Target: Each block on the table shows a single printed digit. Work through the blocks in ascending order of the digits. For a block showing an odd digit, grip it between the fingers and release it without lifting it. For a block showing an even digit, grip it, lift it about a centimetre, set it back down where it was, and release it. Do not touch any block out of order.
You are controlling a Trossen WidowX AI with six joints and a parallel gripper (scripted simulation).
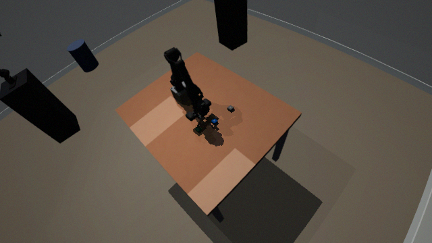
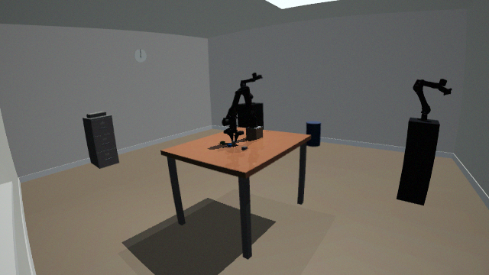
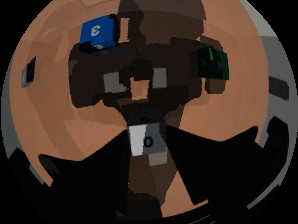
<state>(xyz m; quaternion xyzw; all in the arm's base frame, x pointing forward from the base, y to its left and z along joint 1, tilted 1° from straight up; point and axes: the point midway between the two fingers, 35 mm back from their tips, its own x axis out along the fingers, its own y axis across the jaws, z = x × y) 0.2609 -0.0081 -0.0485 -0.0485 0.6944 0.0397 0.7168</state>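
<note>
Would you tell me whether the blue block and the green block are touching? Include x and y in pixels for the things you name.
Apart: the wrist view shows tabletop between the blue block (image 1: 214,121) (image 2: 229,145) (image 3: 99,33) and the green block (image 1: 198,129) (image 2: 222,143) (image 3: 214,64).

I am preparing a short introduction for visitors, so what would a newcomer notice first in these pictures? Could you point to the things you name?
Probably the black arm (image 1: 189,84) (image 2: 238,101), bent over the orange-brown table (image 1: 266,115) (image 2: 275,147). Close up, the bright blue block (image 1: 214,121) (image 2: 230,144) (image 3: 99,33) showing a 3 stands out at upper left, and the grey block (image 3: 148,140) showing a 0 sits between the black jaws.

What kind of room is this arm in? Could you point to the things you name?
Probably a robotics lab or workroom: a second arm (image 2: 422,97) stands on a black pedestal (image 1: 44,108) (image 2: 418,160), with a filing cabinet (image 2: 102,141) and wall clock (image 2: 140,55) nearby.
</note>
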